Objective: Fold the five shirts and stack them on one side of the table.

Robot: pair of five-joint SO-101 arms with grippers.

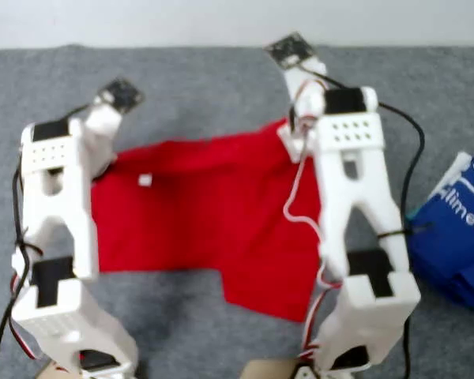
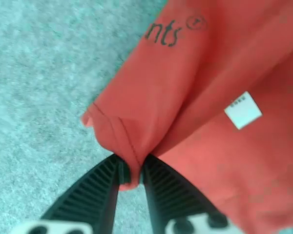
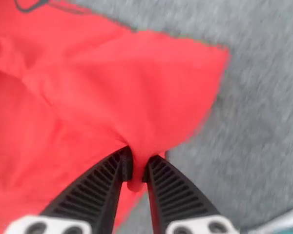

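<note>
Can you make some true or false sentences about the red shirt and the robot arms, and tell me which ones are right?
1. The left fingers pinch the red shirt. True.
2. The right fingers are open and hold nothing. False: they pinch the red shirt too.
3. The red shirt is folded up small. False: it lies spread out on the table.
4. A blue shirt lies off to one side. True.

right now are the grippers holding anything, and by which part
Both hold the red shirt: the left gripper pinches a bunched fold at a stitched hem, the right gripper a bunched fold at another edge.
</note>
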